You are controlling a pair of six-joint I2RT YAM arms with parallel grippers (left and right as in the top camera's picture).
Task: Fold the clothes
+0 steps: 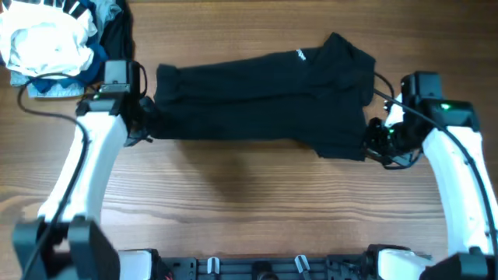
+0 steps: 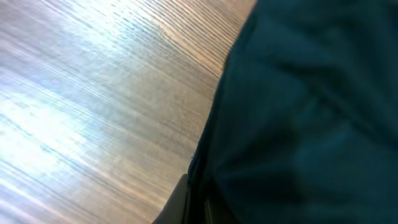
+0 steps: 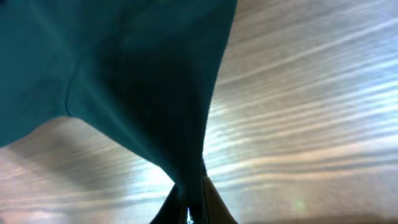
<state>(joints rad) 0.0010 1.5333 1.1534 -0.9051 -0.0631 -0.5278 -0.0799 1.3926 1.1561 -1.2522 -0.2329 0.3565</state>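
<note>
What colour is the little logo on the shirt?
White logo on a black shirt; overhead view shows it best.

Overhead cam is looking straight down on whole table [image 1: 233,202]. Wrist cams are sitting v. close, low, both sharing black shirt [image 1: 257,97] w/ overhead.

**One white mark, too small to read**

Just a small white logo [image 1: 298,54] printed on the black garment [image 1: 257,101], near its far edge and right of the middle, seen from overhead. Short and slanted, too small and blurred to make out as any word, brand or number. No readable print in either wrist view.
</note>
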